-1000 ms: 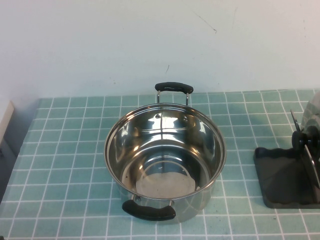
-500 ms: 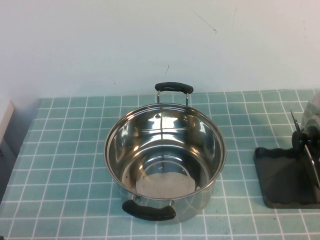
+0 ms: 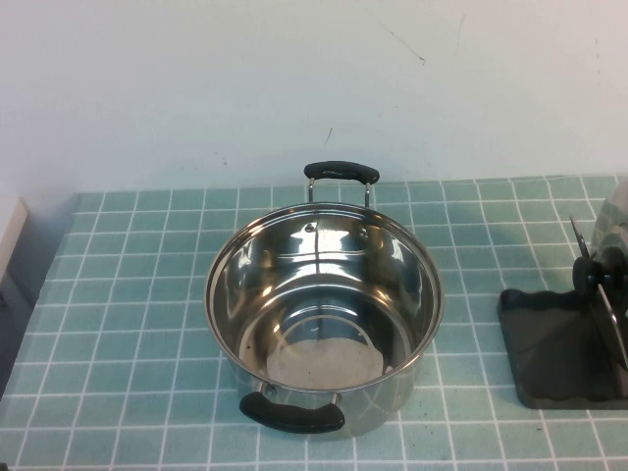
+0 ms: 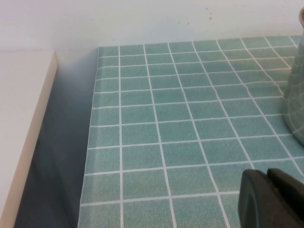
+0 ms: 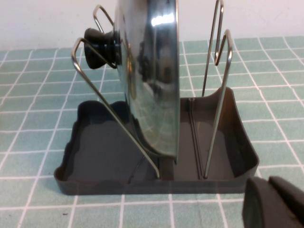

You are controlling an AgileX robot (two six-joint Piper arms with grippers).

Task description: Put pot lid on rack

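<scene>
Right gripper (image 5: 275,202): only a dark corner of it is showing at the edge of the right wrist view, sitting low over the tiled surface just in front of the rack (image 5: 156,183). It is holding nothing that can be seen, and how far its fingers are parted cannot be told.

Left gripper (image 4: 271,198): likewise only a dark corner is showing in the left wrist view, hovering low over the green tiled mat (image 4: 180,123) near the table's left edge. Its opening cannot be told either, and nothing is seen in its grasp. Neither arm is appearing in the high view.

Pot lid (image 5: 152,76): it is standing on edge inside the rack, upright between the wire dividers, leaning against the slanted wire loop on its knob side. The black knob (image 5: 102,42) is pointing sideways through that loop. The lid's lower rim is resting in the tray floor.

In the high view, the rack (image 3: 549,353) is sitting at the far right of the table, with the lid (image 3: 610,231) partly cut off by the frame.

Pot (image 3: 324,314): it is standing open at the table's centre, well apart from the rack, one black handle nearest the camera and the other at the wall side.
</scene>
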